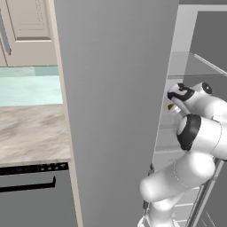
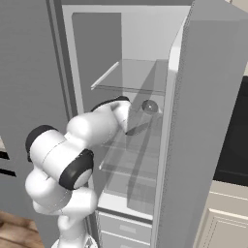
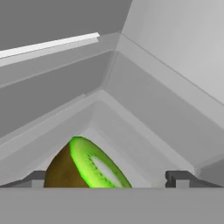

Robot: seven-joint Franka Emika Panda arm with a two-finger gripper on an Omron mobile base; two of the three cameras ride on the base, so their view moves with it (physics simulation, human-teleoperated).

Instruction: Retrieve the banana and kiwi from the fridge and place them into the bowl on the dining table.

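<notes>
While our dark fingers [image 3: 109, 179] stand spread inside the grey double-door fridge [image 2: 145, 43], the halved brown-skinned green kiwi [image 3: 87, 166] sits between them, nearer one tip, so we should close next.

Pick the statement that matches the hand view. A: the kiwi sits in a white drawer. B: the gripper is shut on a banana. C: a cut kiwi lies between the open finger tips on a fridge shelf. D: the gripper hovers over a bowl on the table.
C: the kiwi, its green cut face showing, lies between the spread tips of the gripper inside the fridge.
</notes>
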